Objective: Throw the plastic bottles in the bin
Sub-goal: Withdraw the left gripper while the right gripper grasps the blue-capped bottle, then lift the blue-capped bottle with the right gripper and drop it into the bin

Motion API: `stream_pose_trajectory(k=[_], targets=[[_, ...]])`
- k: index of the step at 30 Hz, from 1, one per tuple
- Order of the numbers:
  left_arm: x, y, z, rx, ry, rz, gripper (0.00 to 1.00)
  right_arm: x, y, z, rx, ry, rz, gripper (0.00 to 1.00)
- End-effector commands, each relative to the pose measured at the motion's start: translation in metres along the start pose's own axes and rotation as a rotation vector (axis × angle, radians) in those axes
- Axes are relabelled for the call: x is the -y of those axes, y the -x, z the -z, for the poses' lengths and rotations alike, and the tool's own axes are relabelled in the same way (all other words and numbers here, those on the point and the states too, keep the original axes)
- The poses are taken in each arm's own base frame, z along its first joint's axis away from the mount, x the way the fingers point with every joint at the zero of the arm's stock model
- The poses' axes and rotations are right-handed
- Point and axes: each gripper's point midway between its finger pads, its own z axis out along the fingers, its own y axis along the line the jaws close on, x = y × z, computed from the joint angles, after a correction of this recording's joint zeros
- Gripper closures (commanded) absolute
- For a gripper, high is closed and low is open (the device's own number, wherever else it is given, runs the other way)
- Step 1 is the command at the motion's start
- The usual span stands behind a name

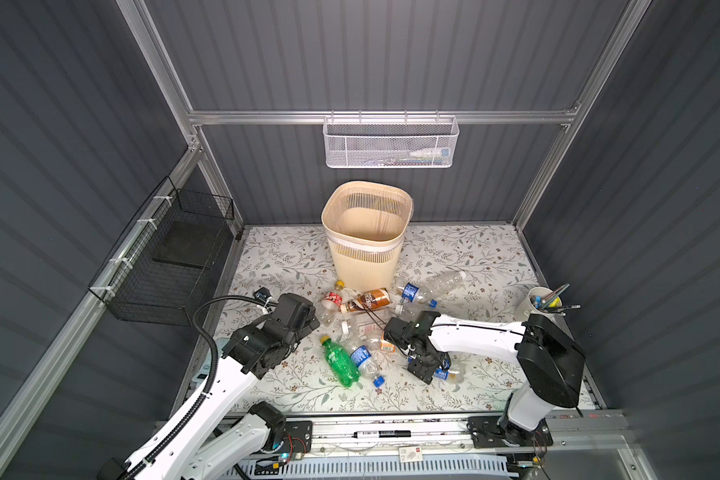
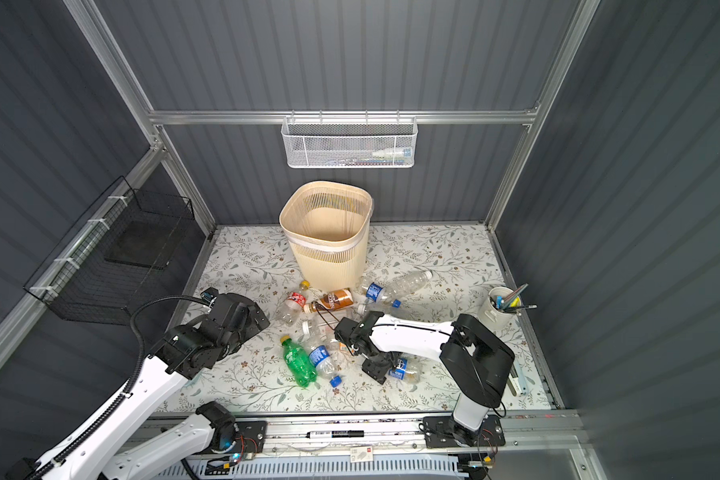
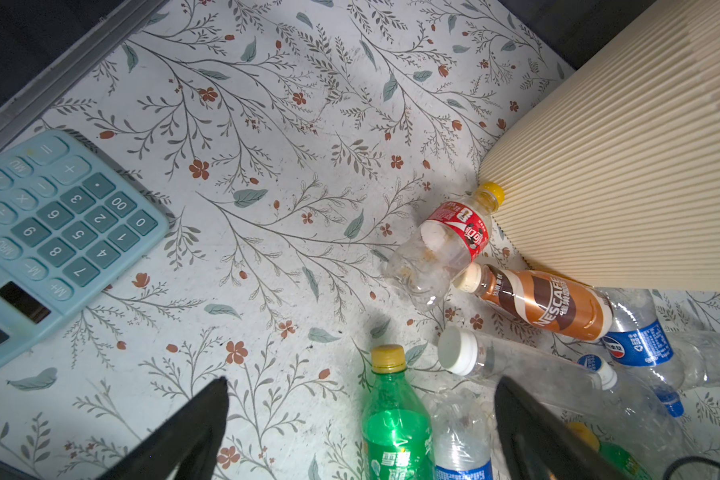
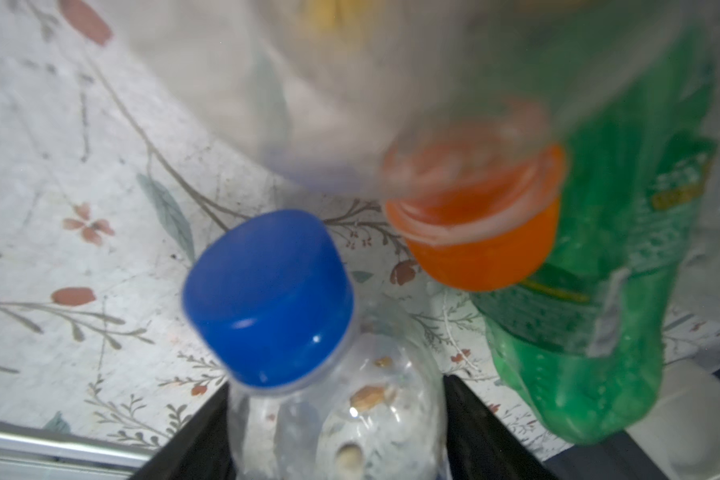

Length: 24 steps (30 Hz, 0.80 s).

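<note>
Black wire basket (image 1: 171, 257) hung on the left wall. A pale blue plastic calculator (image 3: 50, 232) lay at the left edge of the floral mat (image 1: 275, 257). Left gripper (image 3: 362, 380) hovered with fingers wide apart over a green plastic bottle with yellow cap (image 1: 340, 361). Tall beige ribbed bin (image 1: 364, 266) stood upright at back centre. A red-labelled clear bottle (image 1: 333, 300) and a brown coffee bottle (image 1: 368, 300) lay at its foot, and more plastic bottles were strewn in front. Right gripper (image 4: 336, 382) was clamped on a clear bottle with blue cap (image 4: 266, 299), with an orange-capped bottle (image 4: 482, 232) crowding just beside. White cup of pens (image 1: 534, 303) stood far right.
</note>
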Motion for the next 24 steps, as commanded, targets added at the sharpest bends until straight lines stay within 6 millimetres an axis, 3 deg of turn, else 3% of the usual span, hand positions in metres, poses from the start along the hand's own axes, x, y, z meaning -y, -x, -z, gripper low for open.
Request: stream_pose_trajectory(k=[1, 8, 14, 17, 20, 24], targets=[[-0.009, 0.001, 0.001, 0.008, 0.034, -0.005, 0.0, 0.0, -0.004, 0.002, -0.023, -0.009, 0.01, 0.34], [-0.01, 0.0, 0.001, 0.006, 0.04, -0.002, 0.0, -0.008, -0.004, 0.005, -0.012, 0.038, 0.024, 0.52], [-0.012, -0.002, 0.002, 0.0, 0.043, 0.001, 0.0, 0.0, -0.001, 0.033, 0.085, 0.037, -0.006, 0.53], [-0.014, -0.005, -0.001, -0.012, 0.048, 0.001, 0.0, 0.017, 0.006, 0.066, 0.188, 0.022, -0.06, 0.54], [-0.017, -0.013, -0.004, -0.041, 0.062, -0.008, 0.0, 0.05, 0.013, 0.118, 0.357, 0.023, -0.175, 0.56], [-0.021, -0.023, -0.008, -0.075, 0.07, -0.002, 0.0, 0.121, 0.009, 0.217, 0.685, -0.028, -0.361, 0.56]])
